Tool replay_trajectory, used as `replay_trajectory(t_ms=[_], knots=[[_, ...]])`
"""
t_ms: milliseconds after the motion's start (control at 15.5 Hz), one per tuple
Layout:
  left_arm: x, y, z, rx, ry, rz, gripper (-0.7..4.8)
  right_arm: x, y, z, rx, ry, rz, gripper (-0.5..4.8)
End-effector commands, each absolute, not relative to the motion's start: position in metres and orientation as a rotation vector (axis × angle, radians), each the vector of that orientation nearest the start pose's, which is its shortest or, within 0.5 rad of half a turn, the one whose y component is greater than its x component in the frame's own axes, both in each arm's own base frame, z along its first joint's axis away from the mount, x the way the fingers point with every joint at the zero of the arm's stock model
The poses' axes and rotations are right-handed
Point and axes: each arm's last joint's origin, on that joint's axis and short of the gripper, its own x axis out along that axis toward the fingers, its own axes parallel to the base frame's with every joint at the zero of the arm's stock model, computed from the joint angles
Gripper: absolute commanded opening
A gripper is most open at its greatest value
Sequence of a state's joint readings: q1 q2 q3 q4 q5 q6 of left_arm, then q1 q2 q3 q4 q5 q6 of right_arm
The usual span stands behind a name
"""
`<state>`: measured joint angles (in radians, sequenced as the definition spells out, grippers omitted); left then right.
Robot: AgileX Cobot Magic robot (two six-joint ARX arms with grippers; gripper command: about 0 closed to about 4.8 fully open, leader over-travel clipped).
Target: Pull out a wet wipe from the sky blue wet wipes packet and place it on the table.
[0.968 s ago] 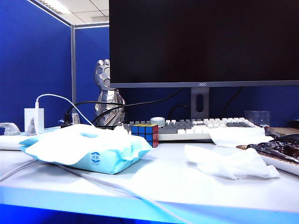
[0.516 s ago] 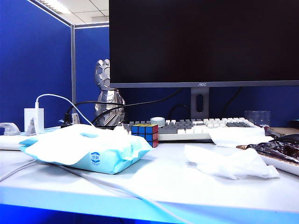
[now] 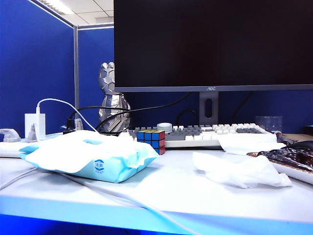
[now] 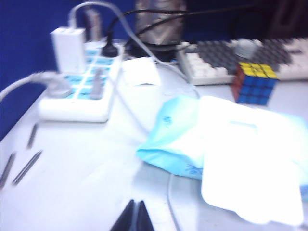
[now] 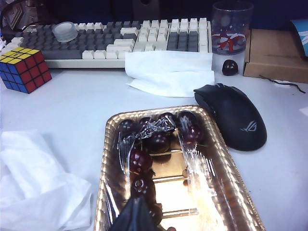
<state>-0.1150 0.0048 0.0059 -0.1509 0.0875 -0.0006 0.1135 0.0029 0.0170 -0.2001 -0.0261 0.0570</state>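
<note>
One wipe (image 3: pixel 244 171) lies crumpled on the bench (image 3: pixel 171 196), well right of the packet (image 3: pixel 93 156) and clear of it, just beside a gold tray (image 5: pixel 202 192) of dark fruit. Judged from that, the pull and the placing look done, and only parking the arms seems left. If another sheet were wanted, the next move would call for a pinch at the slot in the packet's white top panel, with the soft pack held down so it does not lift.

Neither arm shows in the exterior view. The left tool (image 4: pixel 134 219) sits with its tips nearly together, most likely on something thin, above bare bench near the packet's corner. The right tool (image 5: pixel 137 214) looks closed with nothing in it, over the near end of the tray.

The bench is smooth, white and crowded: a colour cube (image 3: pixel 151 139) and keyboard (image 3: pixel 205 133) behind the packet, a power strip (image 4: pixel 82 91) with cables at the left, a flat paper sheet (image 5: pixel 168 72), a mouse (image 5: pixel 233 115) and a glass (image 5: pixel 231 21). A large dark monitor (image 3: pixel 210 44) and blue partitions (image 3: pixel 34 63) close the room behind.
</note>
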Motion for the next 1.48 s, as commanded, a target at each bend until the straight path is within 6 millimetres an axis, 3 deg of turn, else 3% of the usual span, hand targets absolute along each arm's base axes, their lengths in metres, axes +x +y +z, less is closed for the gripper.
replay_trajectory(t_ms=[65, 1484], knots=[[0.0951, -0.0141, 0.1494, 0.024, 0.158, -0.227, -0.05, 0.0944, 0.0114, 0.1500, 0.051, 0.191, 0.131, -0.01], [0.0951, -0.0141, 0.1496, -0.008, 0.159, -0.222, -0.02, 0.0944, 0.0114, 0.1500, 0.051, 0.191, 0.132, -0.01]])
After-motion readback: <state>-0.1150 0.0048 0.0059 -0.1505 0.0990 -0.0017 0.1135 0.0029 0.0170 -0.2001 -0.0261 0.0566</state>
